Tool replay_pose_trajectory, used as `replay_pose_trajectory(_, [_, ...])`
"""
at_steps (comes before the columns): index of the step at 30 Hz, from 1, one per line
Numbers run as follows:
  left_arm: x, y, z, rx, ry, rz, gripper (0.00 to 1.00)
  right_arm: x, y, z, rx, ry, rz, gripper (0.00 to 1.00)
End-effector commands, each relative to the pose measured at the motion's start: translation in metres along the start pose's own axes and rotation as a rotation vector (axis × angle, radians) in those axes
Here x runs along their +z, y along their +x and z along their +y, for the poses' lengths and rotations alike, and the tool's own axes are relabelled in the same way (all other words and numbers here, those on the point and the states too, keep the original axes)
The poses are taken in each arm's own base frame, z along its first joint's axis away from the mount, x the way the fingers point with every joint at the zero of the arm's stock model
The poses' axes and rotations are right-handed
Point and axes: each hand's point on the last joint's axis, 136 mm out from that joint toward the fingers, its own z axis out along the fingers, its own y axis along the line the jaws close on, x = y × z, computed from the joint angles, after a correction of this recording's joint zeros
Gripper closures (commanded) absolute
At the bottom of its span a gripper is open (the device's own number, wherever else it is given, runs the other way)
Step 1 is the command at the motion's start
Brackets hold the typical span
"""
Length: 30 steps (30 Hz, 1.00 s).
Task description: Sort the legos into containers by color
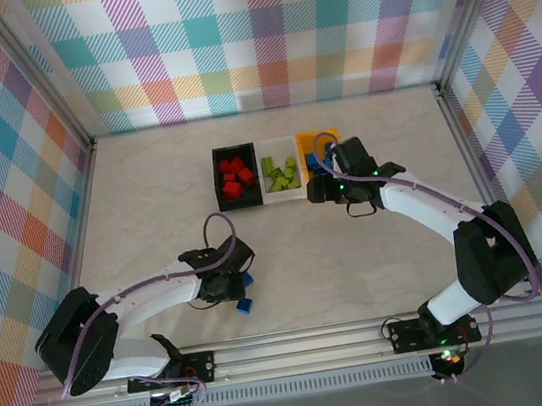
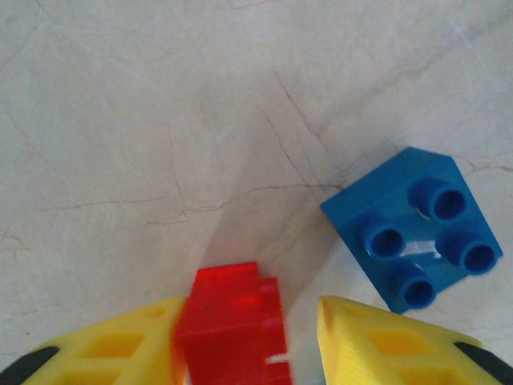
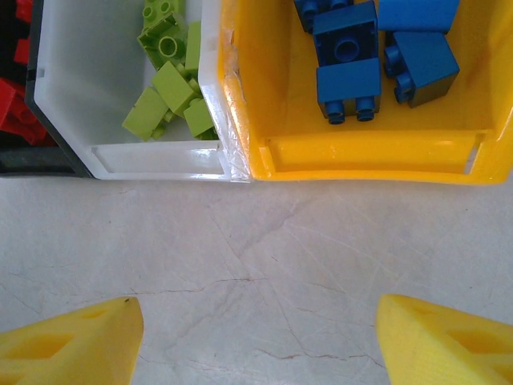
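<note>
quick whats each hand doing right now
left hand: open around a red lego, touching it on one side, a gap on the other, not clamped.
right hand: open, empty, over the table.

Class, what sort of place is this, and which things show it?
Likely a robot test cell: white left arm and right arm bolted to an aluminium rail, plaid-patterned walls around a pale marbled tabletop, small plastic bins of colour-sorted bricks.
</note>
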Motion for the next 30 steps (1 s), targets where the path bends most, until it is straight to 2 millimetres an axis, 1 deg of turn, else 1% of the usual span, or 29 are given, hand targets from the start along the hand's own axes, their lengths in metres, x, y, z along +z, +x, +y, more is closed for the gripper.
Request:
replay_pose_trajectory(1, [0.003, -0.002, 0.003, 0.006, -0.02, -0.001, 0.66, -0.003, -0.003, -0.001, -0.006, 0.0, -0.021, 0.23])
replay_pose_trajectory(2, [0.001, -0.004, 0.002, 0.005, -0.017, -0.008, 0.69, -0.003, -0.003, -0.001, -0.004, 0.0, -0.022, 0.23])
replay_pose_trajectory(5, [-0.011, -0.011, 0.001, 0.001, -0.01, -0.035, 0.74, -0.003, -0.002, -0.002, -0.004, 0.001, -0.022, 0.23])
replay_pose_trajectory(8, [-0.03, -0.024, -0.003, -0.005, 0.007, -0.078, 0.76, -0.005, -0.004, -0.001, -0.002, -0.004, -0.031, 0.23])
replay_pose_trajectory(9, [-0.04, -0.033, -0.005, -0.009, 0.014, -0.104, 0.77, -0.006, -0.004, 0.0, -0.003, -0.006, -0.035, 0.23])
replay_pose_trajectory(11, [-0.056, -0.054, -0.009, -0.027, 0.029, -0.154, 0.77, -0.008, -0.006, 0.001, -0.003, -0.009, -0.039, 0.23])
replay_pose_trajectory(13, [-0.071, -0.084, -0.013, -0.06, 0.048, -0.214, 0.77, -0.009, -0.005, 0.002, -0.003, -0.016, -0.038, 0.23])
replay_pose_trajectory(15, [-0.082, -0.12, -0.02, -0.095, 0.069, -0.269, 0.77, -0.009, -0.004, 0.002, -0.003, -0.021, -0.037, 0.23])
replay_pose_trajectory(16, [-0.085, -0.135, -0.023, -0.104, 0.072, -0.292, 0.78, -0.008, -0.002, 0.001, -0.003, -0.019, -0.034, 0.23])
replay_pose_trajectory(17, [-0.089, -0.154, -0.027, -0.115, 0.078, -0.32, 0.78, -0.008, -0.001, 0.001, -0.004, -0.02, -0.034, 0.23])
replay_pose_trajectory(19, [-0.088, -0.187, -0.031, -0.133, 0.076, -0.35, 0.78, -0.006, 0.003, -0.001, -0.006, -0.013, -0.023, 0.23])
replay_pose_trajectory(21, [-0.077, -0.218, -0.032, -0.163, 0.066, -0.358, 0.78, -0.004, 0.006, -0.003, -0.002, -0.012, -0.014, 0.23])
replay_pose_trajectory(24, [-0.064, -0.256, -0.034, -0.198, 0.05, -0.379, 0.79, -0.003, 0.01, -0.004, 0.0, -0.012, -0.011, 0.23])
replay_pose_trajectory(27, [-0.052, -0.286, -0.036, -0.211, 0.024, -0.395, 0.79, -0.004, 0.012, -0.005, 0.003, -0.015, -0.008, 0.23])
replay_pose_trajectory(30, [-0.041, -0.308, -0.037, -0.236, 0.016, -0.389, 0.79, -0.005, 0.013, -0.005, 0.0, -0.018, -0.009, 0.23])
